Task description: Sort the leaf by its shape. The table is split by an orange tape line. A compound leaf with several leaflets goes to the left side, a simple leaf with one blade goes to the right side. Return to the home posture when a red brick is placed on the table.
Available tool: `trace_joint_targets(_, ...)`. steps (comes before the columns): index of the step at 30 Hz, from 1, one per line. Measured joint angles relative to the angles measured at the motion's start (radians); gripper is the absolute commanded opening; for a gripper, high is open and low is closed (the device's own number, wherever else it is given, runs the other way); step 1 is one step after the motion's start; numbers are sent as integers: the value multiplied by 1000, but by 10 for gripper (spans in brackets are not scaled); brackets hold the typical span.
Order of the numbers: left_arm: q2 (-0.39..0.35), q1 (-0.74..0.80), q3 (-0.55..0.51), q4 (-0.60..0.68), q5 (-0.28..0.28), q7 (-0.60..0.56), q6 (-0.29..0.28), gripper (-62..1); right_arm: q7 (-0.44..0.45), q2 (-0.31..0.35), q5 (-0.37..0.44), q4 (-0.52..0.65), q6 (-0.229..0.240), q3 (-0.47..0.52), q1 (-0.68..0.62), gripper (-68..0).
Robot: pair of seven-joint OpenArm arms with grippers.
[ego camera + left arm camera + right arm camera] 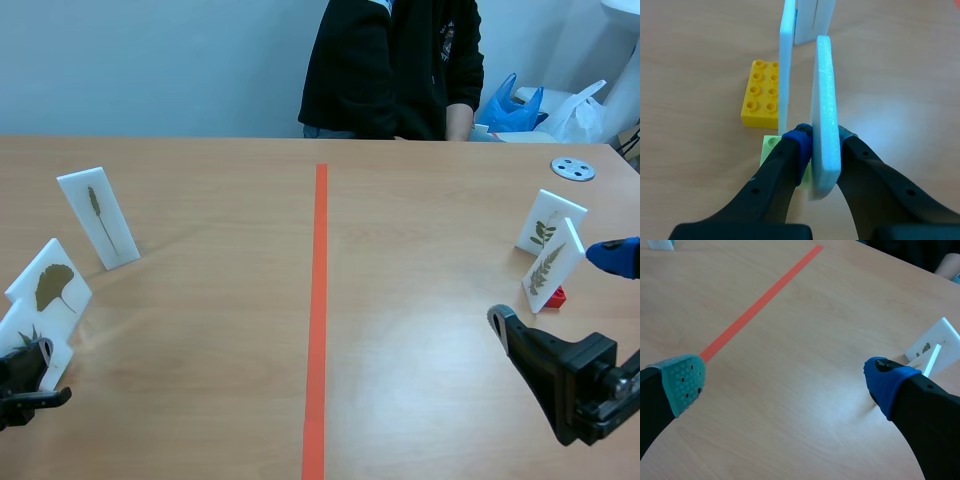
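Observation:
My left gripper [822,137] is shut on a white card [824,115], seen edge-on between its pads, over a green brick [771,149]. In the scene view this card [25,338] stands at the near left with a dark green leaf that is partly hidden by the gripper [22,375]. Close beside it a second card [785,65] stands on a yellow brick [761,93] and bears a fan-shaped leaf [52,285]. My right gripper [785,382] is open over bare table right of the orange tape line [317,310].
A third card [98,217] with a narrow leaf stands at the far left. Two cards with many-leaflet leaves [549,222] [553,266] stand at the right, with a small red brick [556,296] at the nearer one's foot. A person [395,65] sits across the table. A grey disc [572,168] lies far right.

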Motion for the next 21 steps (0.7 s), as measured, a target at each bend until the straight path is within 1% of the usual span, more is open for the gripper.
trace_joint_targets(2, 0, 3, 0, -9, 15, 0, 0, -484, 0, 0, 0, 0, 0, 0, 0, -8)
trace_joint_targets(4, 0, 8, 0, -10, 20, 0, 6, -404, 0, 0, 0, 0, 0, 0, 0, -8)
trace_joint_targets(6, 0, 11, 0, -10, 20, 0, 7, -300, 0, 0, 0, 0, 0, 0, 0, -8)
trace_joint_targets(8, 0, 12, 0, -10, 21, -1, 7, -181, 0, 0, 0, 0, 0, 0, 0, -8)
trace_joint_targets(10, 0, 14, 0, -10, 20, -22, 7, -88, 0, 0, 0, 0, 0, 0, 0, -8)
trace_joint_targets(13, 0, 16, 0, -9, 19, -59, 7, 7, 0, 0, 0, 0, 0, 0, 0, -8)
trace_joint_targets(15, 0, 23, -1, 3, 11, -71, 6, 14, 0, 0, 0, 0, 0, 0, 0, -8)
trace_joint_targets(17, 2, 43, -10, 47, -24, -77, 6, 14, 0, 0, 0, 0, 0, 0, 0, -8)
trace_joint_targets(19, 6, 77, -32, 121, -39, -77, 3, 14, 0, 0, 0, 0, 0, 0, 0, -8)
trace_joint_targets(21, 5, 121, -61, 213, -45, -76, -18, 14, 0, 0, 0, 0, 0, 0, 0, -8)
